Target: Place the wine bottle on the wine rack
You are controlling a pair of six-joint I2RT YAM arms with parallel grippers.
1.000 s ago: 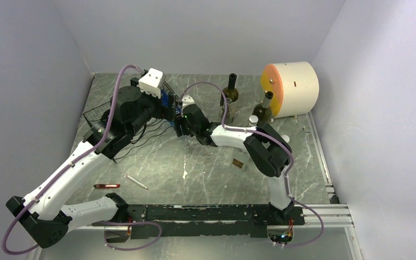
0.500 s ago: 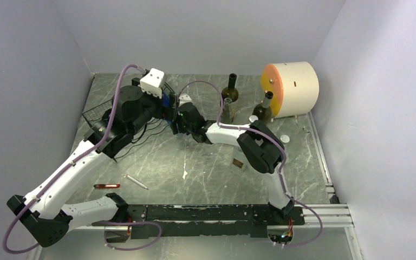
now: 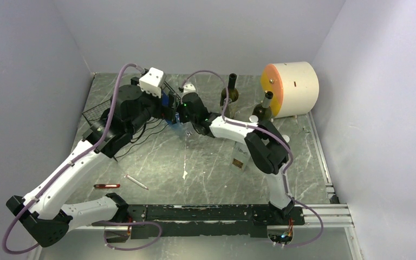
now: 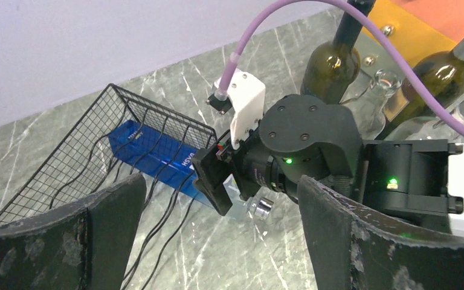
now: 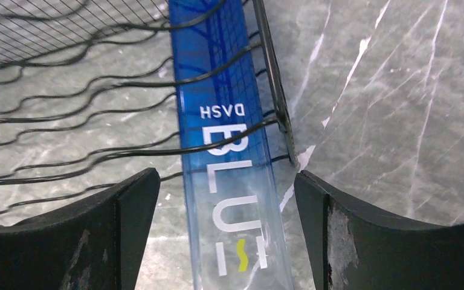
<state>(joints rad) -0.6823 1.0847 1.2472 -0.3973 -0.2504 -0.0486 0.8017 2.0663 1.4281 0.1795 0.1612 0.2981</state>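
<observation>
Marble table (image 3: 206, 173), blue wine bottle (image 5: 229, 151) lying across wine rack (image 4: 66, 157), cap outward

— What are the arms like?
— The left arm (image 3: 67, 170) and right arm (image 3: 230, 129): white links, black joints, a lilac cable (image 4: 232, 57) looping along each.
— Any markings?
— Green lights (image 4: 287, 161) and small screws (image 4: 302, 138) on the right's round black wrist.

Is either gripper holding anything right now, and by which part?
Nothing is held. The right gripper is open around the blue bottle, a gap showing on each side; the bottle lies in the wine rack. The left gripper is open and empty.
</observation>
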